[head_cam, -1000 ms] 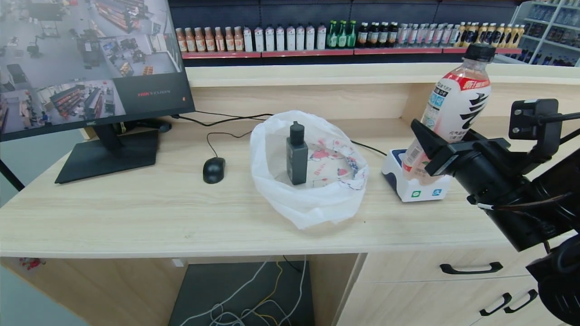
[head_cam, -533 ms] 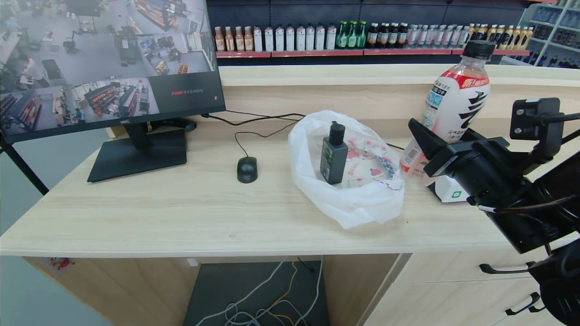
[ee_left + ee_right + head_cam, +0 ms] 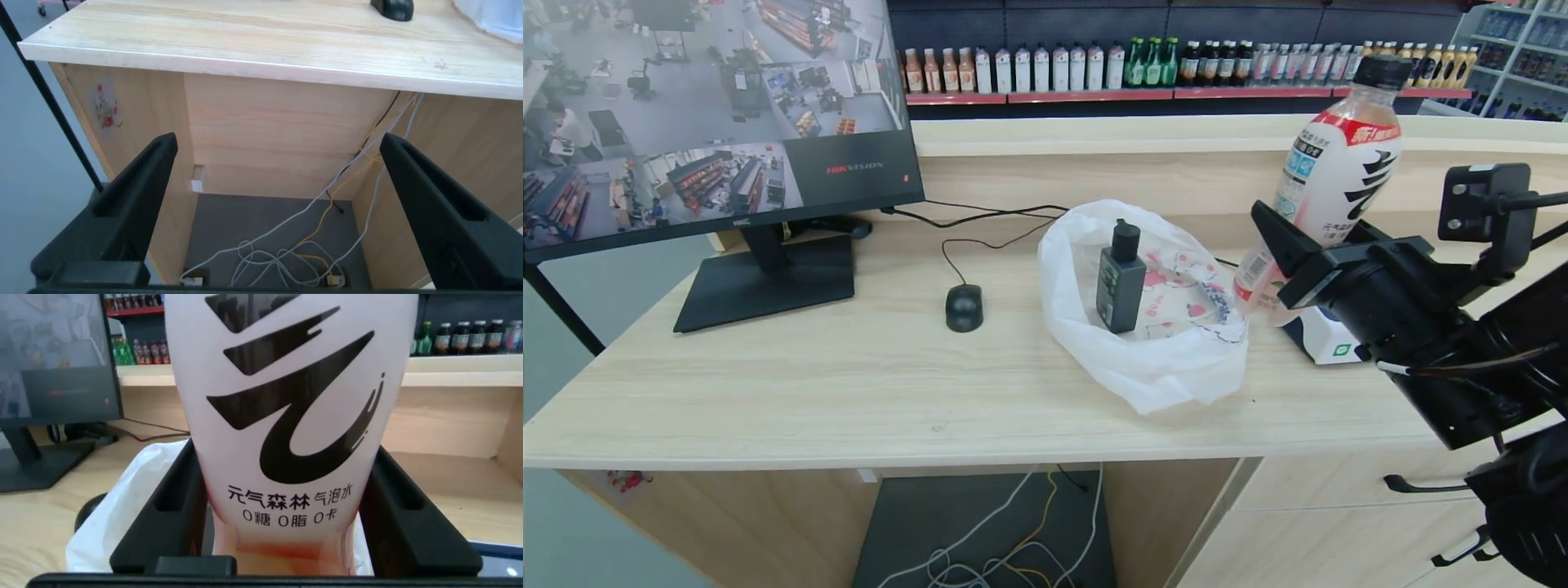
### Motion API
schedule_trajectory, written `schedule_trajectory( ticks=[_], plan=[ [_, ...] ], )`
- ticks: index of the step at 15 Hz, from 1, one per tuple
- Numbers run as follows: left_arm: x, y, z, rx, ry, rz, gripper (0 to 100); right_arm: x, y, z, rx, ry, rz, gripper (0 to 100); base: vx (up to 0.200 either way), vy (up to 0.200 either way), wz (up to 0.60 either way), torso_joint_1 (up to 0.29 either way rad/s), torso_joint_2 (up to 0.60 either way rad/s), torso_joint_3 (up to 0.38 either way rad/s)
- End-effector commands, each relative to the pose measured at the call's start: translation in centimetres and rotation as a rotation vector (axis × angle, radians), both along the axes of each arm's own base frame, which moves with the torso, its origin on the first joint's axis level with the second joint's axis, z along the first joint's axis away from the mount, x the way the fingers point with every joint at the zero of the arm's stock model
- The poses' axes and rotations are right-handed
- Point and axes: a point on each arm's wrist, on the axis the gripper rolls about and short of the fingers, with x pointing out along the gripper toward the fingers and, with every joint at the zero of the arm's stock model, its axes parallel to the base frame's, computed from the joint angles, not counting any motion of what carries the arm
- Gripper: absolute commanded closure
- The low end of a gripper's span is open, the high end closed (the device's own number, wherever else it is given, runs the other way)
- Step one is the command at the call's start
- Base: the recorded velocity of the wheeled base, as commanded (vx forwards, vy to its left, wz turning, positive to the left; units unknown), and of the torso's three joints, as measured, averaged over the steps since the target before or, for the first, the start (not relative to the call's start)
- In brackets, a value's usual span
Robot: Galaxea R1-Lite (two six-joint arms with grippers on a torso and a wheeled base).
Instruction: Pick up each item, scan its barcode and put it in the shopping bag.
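My right gripper (image 3: 1294, 269) is shut on a pale pink drink bottle (image 3: 1327, 188) with a black cap, held tilted above the counter between the shopping bag and the scanner. The bottle (image 3: 282, 416) sits squeezed between the two black fingers (image 3: 167, 510) in the right wrist view. The white plastic shopping bag (image 3: 1152, 359) lies open on the counter with a dark upright bottle (image 3: 1120, 279) inside; the bag (image 3: 122, 514) also appears behind the held bottle. My left gripper (image 3: 278, 212) is open, low in front of the counter, facing the space under it.
A white and blue scanner box (image 3: 1319, 339) stands behind the right gripper. A black mouse (image 3: 964, 308) and a monitor (image 3: 711, 122) on its stand (image 3: 768, 282) occupy the counter's left. Cables (image 3: 302, 245) hang under the counter. Drawers (image 3: 1339, 506) are at lower right.
The head camera has swung, shifting the whole scene rightward. The right gripper with the bottle now stands closer to the bag, off the scanner, and slightly higher.
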Motion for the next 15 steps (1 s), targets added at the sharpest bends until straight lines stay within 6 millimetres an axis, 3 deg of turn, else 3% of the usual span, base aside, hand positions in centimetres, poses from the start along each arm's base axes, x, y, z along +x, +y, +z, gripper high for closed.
schedule_trajectory(
  ticks=[1, 5, 8, 12, 15],
  plan=[
    [0.0, 0.0, 0.0, -0.001, 0.000, 0.001, 0, 1.6, 1.0, -0.3, -0.002, -0.001, 0.007, 100, 0.000, 0.000, 0.00, 0.000, 0.00, 0.000],
    [0.0, 0.0, 0.0, -0.001, 0.000, 0.001, 0, 5.0, 2.6, -0.7, 0.015, -0.019, 0.012, 100, 0.000, 0.000, 0.00, 0.000, 0.00, 0.000],
    [0.0, 0.0, 0.0, 0.001, 0.000, 0.001, 0, 7.3, 3.7, -2.1, 0.009, -0.005, 0.018, 100, 0.000, 0.000, 0.00, 0.000, 0.00, 0.000],
    [0.0, 0.0, 0.0, -0.001, 0.000, 0.001, 0, 9.8, 4.4, -4.2, -0.008, 0.023, 0.004, 100, 0.000, 0.000, 0.00, 0.000, 0.00, 0.000],
    [0.0, 0.0, 0.0, -0.001, 0.000, 0.001, 0, 11.6, 3.5, -5.1, -0.024, 0.020, -0.042, 100, 0.000, 0.000, 0.00, 0.000, 0.00, 0.000]
  ],
)
